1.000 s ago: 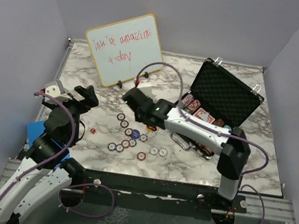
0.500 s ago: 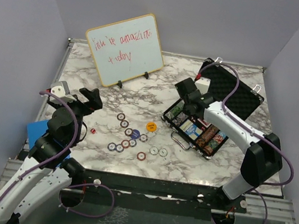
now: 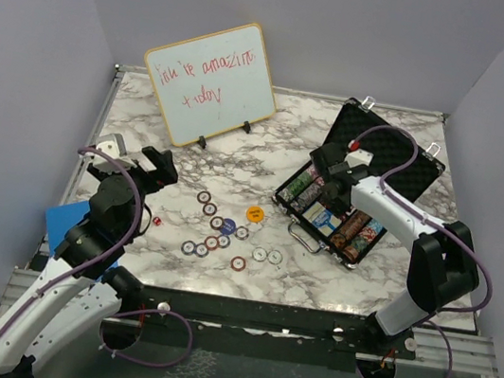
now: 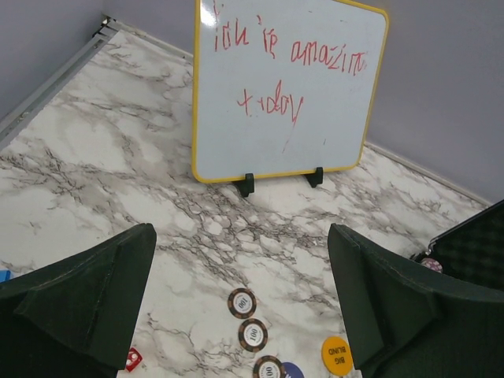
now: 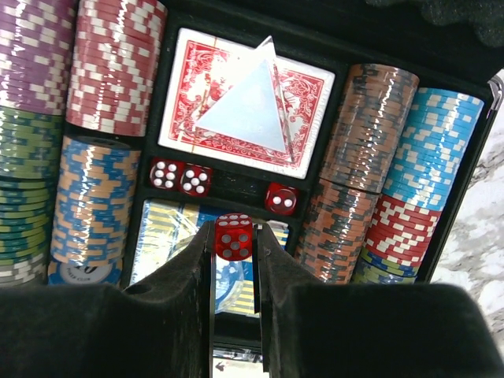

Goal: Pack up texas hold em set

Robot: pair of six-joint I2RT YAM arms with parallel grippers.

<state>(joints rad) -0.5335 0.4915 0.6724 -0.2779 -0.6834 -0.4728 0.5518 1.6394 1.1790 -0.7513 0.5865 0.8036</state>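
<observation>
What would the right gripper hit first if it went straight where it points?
The right gripper, holding a die, would likely meet the lower card deck in the briefcase; depth unclear.

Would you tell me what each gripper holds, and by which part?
Right gripper pinches a red die by two opposite faces; left gripper holds nothing.

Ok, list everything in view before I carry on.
Case: one, black, open, right of table.
Chip stacks: several, multicoloured, in case.
Decks: two, one red, one blue-yellow, in case.
Dice: five, red; three in case, one gripped above it, one on table.
Loose chips: about a dozen, mixed, table centre.
Disc: one, orange, beside loose chips.
Whiteboard: one, red writing, back left.
Blue object: one, left edge.
Left claw: open, empty.
Right claw: shut on a die.
</observation>
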